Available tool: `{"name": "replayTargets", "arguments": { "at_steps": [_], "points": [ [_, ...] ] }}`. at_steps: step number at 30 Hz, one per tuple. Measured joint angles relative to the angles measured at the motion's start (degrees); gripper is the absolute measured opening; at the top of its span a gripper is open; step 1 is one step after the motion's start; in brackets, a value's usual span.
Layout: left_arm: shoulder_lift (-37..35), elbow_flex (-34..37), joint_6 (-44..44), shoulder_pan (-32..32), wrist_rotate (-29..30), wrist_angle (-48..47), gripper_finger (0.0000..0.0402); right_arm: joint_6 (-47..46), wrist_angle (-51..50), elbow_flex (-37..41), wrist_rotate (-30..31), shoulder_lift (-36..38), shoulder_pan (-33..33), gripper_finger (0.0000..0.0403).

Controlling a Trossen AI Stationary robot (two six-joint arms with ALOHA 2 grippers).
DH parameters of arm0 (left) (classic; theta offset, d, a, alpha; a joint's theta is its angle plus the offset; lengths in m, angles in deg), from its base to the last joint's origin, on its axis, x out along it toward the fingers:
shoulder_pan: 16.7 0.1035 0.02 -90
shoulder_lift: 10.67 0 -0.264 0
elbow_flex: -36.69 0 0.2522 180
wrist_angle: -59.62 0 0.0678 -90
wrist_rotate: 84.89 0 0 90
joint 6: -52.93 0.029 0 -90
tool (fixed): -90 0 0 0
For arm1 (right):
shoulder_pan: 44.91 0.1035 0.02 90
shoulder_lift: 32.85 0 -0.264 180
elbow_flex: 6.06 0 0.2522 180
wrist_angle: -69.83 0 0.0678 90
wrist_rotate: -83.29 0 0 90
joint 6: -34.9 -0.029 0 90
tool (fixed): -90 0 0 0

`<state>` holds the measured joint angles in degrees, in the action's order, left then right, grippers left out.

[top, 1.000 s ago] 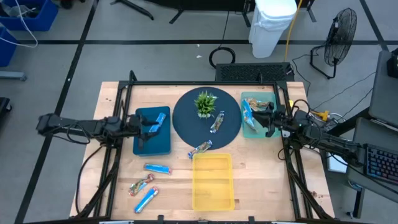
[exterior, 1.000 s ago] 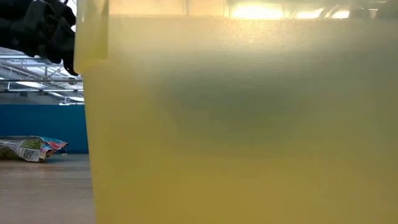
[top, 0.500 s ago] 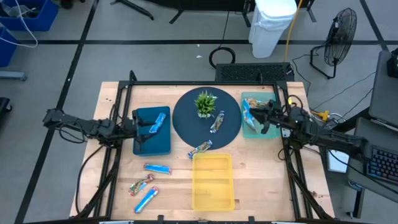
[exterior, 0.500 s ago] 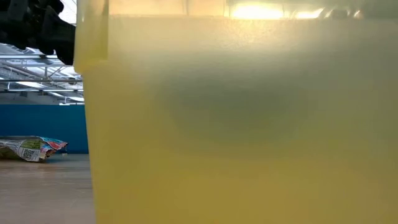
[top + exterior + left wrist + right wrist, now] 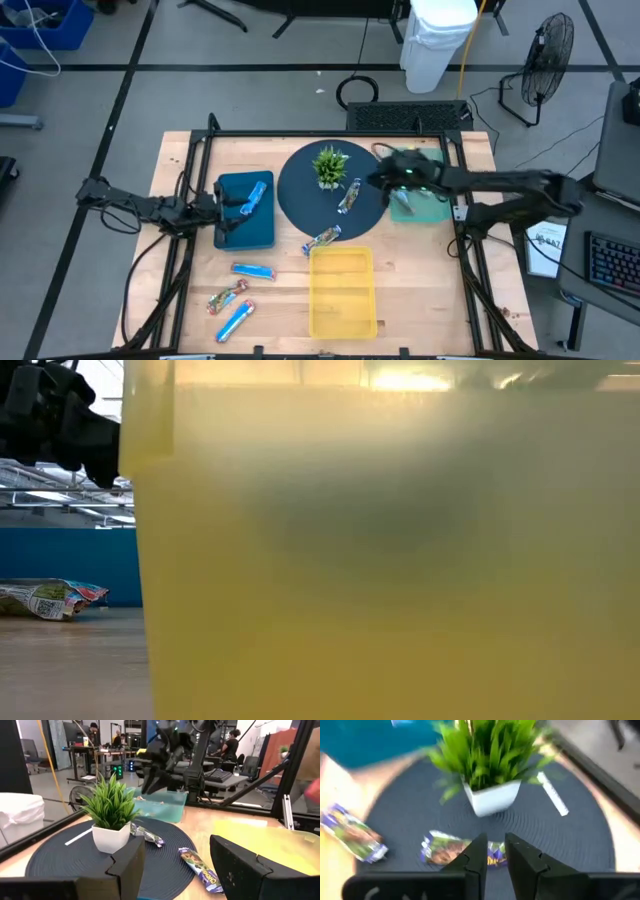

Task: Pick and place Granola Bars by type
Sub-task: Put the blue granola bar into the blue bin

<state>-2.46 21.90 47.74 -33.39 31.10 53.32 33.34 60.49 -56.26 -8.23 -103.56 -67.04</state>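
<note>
Fingers of the left gripper wide apart, empty, over the blue tray on the left side of the round dark mat. Fingers of the right gripper narrowly apart, nothing between, over the mat's right edge. Wooden counter under the mat. Yellow bin just in front of it, teal tray at its right. Plant upright on the mat. Granola Bars: one mixed-wrapper bar on the mat beside the plant, another at the mat's front edge, a blue bar in the blue tray, three more on the counter, front-left of the mat.
</note>
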Motion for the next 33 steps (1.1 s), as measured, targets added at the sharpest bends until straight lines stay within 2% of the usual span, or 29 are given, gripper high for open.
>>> {"name": "replayTargets", "arguments": {
  "at_steps": [6, 8, 12, 17, 23, 27, 30, 33],
  "points": [
    [0.02, 0.02, -1.33, 0.04, 0.04, -0.84, 0.0227, 0.71, -0.47, -6.47, 0.24, -14.32, 0.02, 0.0128],
    [0.02, 0.04, -1.44, 0.04, 0.11, -1.87, 0.0227, -0.21, -0.62, -7.74, 2.7, -17.54, 0.07, 0.0153],
    [0.02, 0.03, -2.83, 0.04, 0.64, -4.05, 0.0228, -0.65, 0.52, -8.35, 6.29, -21.44, 0.07, 0.0189],
    [0.02, -0.01, -3.6, 0.04, 0.54, -4.33, 0.0227, -2.19, 1.83, -8.51, 6.23, -24.37, 0.07, 0.02],
    [0.02, -0.01, -3.56, 0.04, 1.03, -4.49, 0.0227, -3.76, 2.22, -8.51, 6.16, -26.04, 0.05, 0.0188],
    [0.02, -0.01, -3.82, 0.04, 1.06, -4.57, 0.0228, -3.79, 2.02, -8.51, 6.13, -25.83, 0.04, 0.0163],
    [0.02, -0.01, -3.94, 0.04, 1.06, -4.57, 0.0227, -3.76, 1.91, -8.51, 6.01, -25.73, 0.05, 0.0123],
    [0.02, -0.01, -4.04, 0.04, 1.06, -4.59, 0.0228, -2.44, 1.96, -8.51, 5.9, -25.71, 0.07, 0.0058]
  ]
}}
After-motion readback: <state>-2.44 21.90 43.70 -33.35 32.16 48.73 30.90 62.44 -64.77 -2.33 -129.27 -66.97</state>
